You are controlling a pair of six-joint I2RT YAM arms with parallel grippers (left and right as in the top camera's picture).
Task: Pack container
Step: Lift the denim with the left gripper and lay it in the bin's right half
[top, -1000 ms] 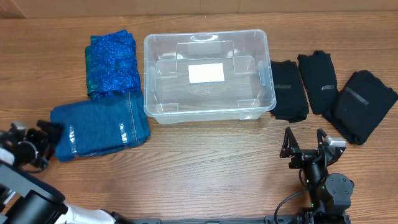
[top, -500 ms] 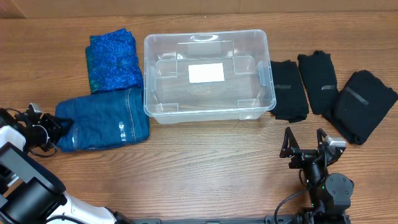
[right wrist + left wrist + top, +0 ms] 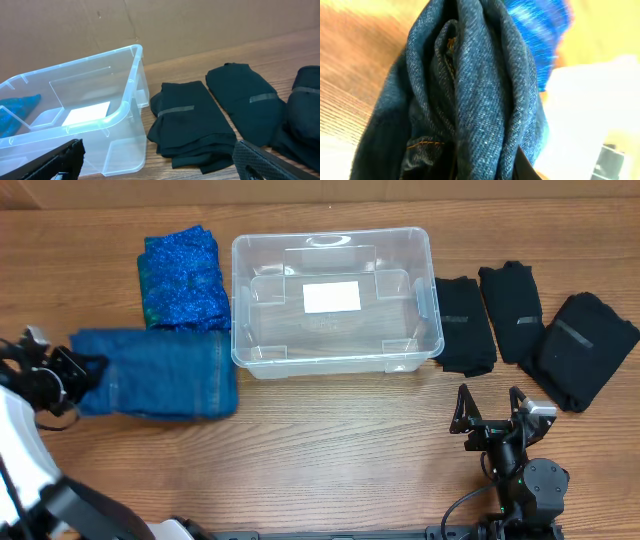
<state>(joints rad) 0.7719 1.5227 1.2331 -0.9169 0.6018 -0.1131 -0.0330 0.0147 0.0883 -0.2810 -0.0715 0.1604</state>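
At 5 o'clock, the right hand (image 3: 489, 395) is idling, jaws apart. At 9 o'clock, the left hand (image 3: 55, 370) is gripping the jeans (image 3: 165, 375), just shifted: packing is starting. At 12 o'clock, the container (image 3: 335, 363) is sitting empty.

No writing can be read anywhere — the white label (image 3: 331, 297) on the base of the container (image 3: 238, 330) looks blank, any print on it too small to tell.

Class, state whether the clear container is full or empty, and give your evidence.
Empty: the container shows only its base and white label; jeans, blue cloth and black garments lie outside it.
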